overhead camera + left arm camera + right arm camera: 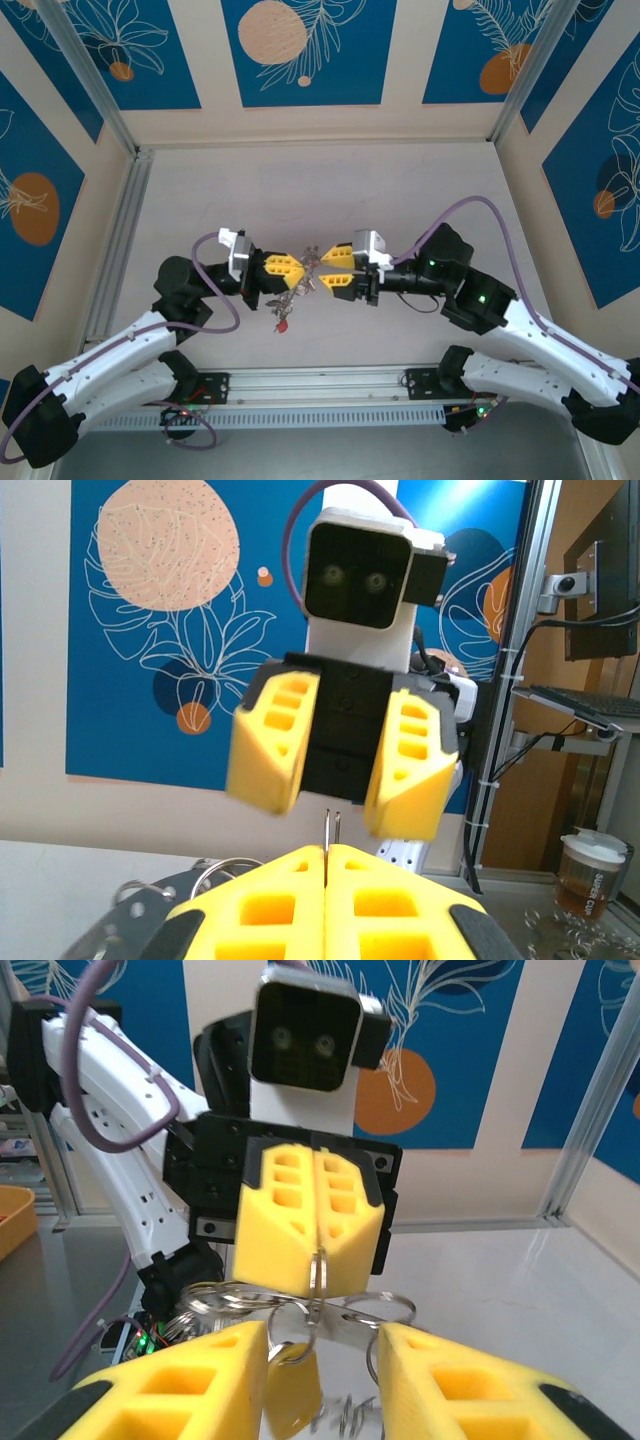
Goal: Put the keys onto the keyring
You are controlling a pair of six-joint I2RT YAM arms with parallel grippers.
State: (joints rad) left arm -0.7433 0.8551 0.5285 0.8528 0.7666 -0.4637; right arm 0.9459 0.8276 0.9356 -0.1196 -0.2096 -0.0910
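Left hand clamps a silvery loop of the large flat grey metal keyring; the parted right hand must line up squarely opposite it.

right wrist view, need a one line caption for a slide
Left gripper pinches the keyring in shut fingers, facing the right gripper, whose open fingers flank it.

I work in a robotics lab cell: silver aluminium extrusion posts frame my pale tabletop, printed blue leaf-pattern panels wall it in, and a black mounted monitor stands beside it.
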